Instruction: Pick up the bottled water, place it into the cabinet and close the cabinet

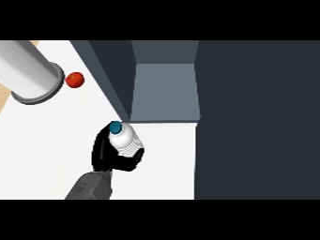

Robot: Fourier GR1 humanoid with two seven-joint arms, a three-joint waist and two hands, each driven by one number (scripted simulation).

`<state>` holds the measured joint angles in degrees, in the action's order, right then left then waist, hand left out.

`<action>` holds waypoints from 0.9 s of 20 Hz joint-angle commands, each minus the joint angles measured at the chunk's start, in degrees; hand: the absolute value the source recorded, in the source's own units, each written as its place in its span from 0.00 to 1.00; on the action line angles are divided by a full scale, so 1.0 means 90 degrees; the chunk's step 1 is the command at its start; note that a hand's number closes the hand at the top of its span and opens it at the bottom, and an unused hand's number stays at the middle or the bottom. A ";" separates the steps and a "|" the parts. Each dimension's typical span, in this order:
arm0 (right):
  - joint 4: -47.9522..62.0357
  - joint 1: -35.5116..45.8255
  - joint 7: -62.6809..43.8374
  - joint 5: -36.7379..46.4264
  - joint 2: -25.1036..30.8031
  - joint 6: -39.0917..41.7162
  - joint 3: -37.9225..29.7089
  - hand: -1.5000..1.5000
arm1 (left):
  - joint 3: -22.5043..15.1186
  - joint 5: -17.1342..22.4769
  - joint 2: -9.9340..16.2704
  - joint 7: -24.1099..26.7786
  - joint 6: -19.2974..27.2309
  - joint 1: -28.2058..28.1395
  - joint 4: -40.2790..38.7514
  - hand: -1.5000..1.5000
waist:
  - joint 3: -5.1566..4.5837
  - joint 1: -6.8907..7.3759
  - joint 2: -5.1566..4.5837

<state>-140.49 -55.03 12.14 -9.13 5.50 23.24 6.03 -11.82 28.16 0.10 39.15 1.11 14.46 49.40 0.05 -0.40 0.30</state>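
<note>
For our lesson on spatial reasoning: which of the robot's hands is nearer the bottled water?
Left. The left hand is curled round the bottled water, touching it; the right hand is not in view.

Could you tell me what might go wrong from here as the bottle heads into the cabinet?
1. The bottle, held in the hand, sits right at the corner of the open cabinet door; it may clip that edge.
2. The red tomato beside the grey cylinder could be knocked by a wide swing.

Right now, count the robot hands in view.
1: a black hand at lower centre-left, curled round the bottled water just in front of the open cabinet. The other hand is out of view.
</note>
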 commanded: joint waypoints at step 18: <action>-0.0108 0.0295 -0.0189 -0.0937 0.0130 0.0246 -0.0738 0.00 | -0.1586 0.0243 -0.0011 -0.2237 0.3912 0.3373 -0.0106 1.00 | -0.0004 -0.0141 -0.0057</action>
<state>-138.68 -53.12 12.86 -10.33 5.36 24.89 2.15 -26.21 30.48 0.00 23.02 32.67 38.06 52.63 0.00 -1.75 -0.13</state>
